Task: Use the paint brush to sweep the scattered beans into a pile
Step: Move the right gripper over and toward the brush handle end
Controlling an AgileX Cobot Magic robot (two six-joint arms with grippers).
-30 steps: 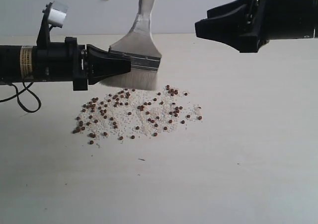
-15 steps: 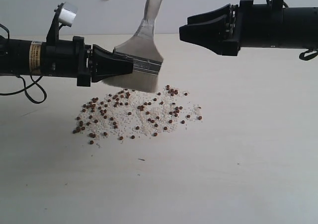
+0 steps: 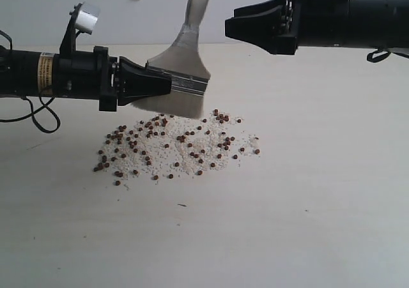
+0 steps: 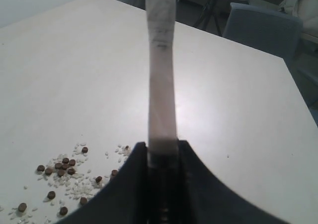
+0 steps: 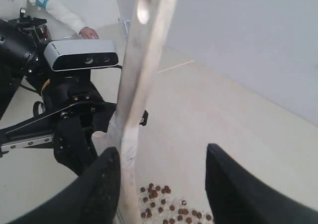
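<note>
Paint brush (image 3: 179,59) near-upright, bristles down beside beans (image 3: 171,149), clamped by left hand (image 3: 166,85); right hand (image 3: 229,27) half open.

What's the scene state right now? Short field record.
brush: bristles down at the scatter's upper edge in the exterior view, handle up
left gripper: jaws shut on brush at the ferrule
right gripper: jaws open, empty, near the handle but apart from it
beans: scattered among white grains, not piled
table: pale surface
</note>
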